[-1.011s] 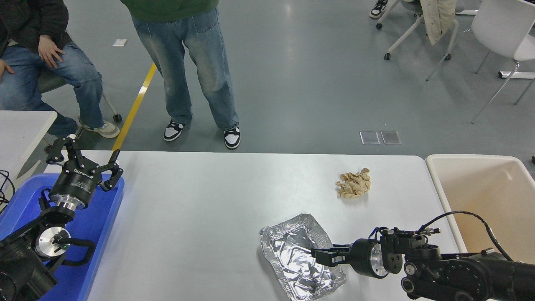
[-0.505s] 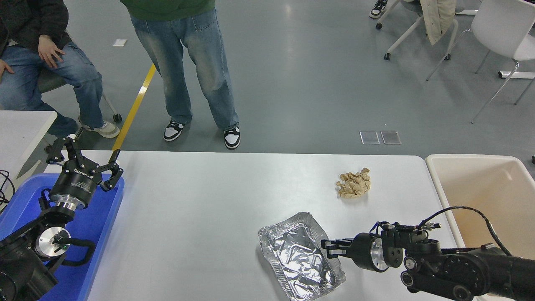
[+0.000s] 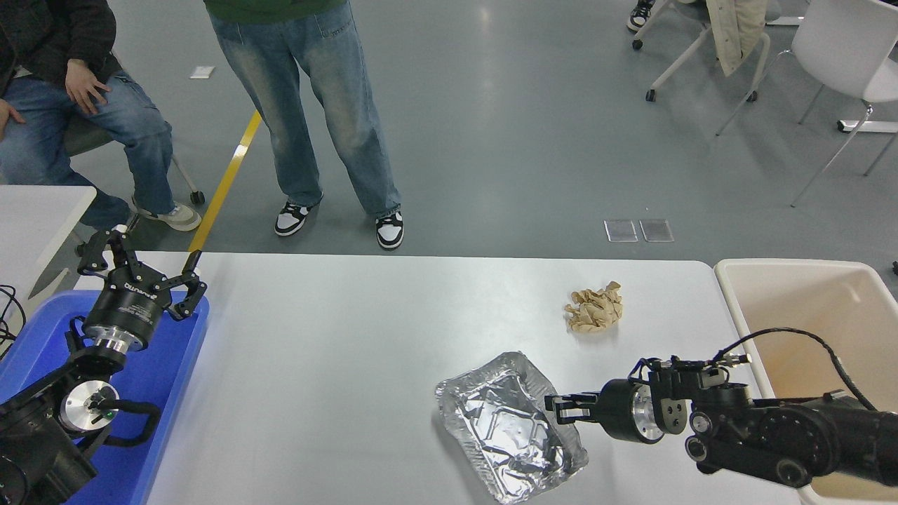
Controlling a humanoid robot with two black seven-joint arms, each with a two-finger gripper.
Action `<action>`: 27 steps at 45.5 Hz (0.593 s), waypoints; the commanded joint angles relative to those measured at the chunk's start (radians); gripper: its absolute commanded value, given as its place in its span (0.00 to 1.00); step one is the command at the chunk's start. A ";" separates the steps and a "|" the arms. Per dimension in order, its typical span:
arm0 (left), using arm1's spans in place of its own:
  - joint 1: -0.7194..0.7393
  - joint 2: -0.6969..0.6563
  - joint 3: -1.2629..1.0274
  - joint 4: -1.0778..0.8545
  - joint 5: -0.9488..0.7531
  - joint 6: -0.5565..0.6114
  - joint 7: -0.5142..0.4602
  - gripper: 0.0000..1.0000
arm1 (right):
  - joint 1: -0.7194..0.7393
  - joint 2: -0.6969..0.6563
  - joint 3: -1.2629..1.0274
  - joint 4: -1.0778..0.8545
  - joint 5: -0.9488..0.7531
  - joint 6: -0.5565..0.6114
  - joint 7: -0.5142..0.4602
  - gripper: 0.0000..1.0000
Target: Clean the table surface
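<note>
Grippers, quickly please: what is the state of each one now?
Left gripper: open, holding nothing, parked above the blue tray.
Right gripper: at the right rim of the foil tray; closed.

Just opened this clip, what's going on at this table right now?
A two-armed robot is clearing litter off the table surface. Its right gripper is at the right rim of a crumpled foil tray near the front edge, and seems to be gripping that rim. A wad of tan paper lies untouched farther back. A beige bin stands at the table's right end. The left gripper is parked, open, over a blue tray. Two people wait across the table.
</note>
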 commanded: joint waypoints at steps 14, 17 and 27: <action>0.000 0.000 0.000 0.000 0.000 0.000 0.000 1.00 | 0.292 -0.522 0.034 0.435 0.166 0.258 0.003 0.00; 0.000 0.000 0.000 0.000 0.000 0.000 0.000 1.00 | 0.326 -0.576 0.061 0.464 0.201 0.309 0.003 0.00; 0.000 0.000 0.000 0.000 0.000 0.000 0.000 1.00 | 0.435 -0.682 0.213 0.458 0.287 0.498 0.002 0.00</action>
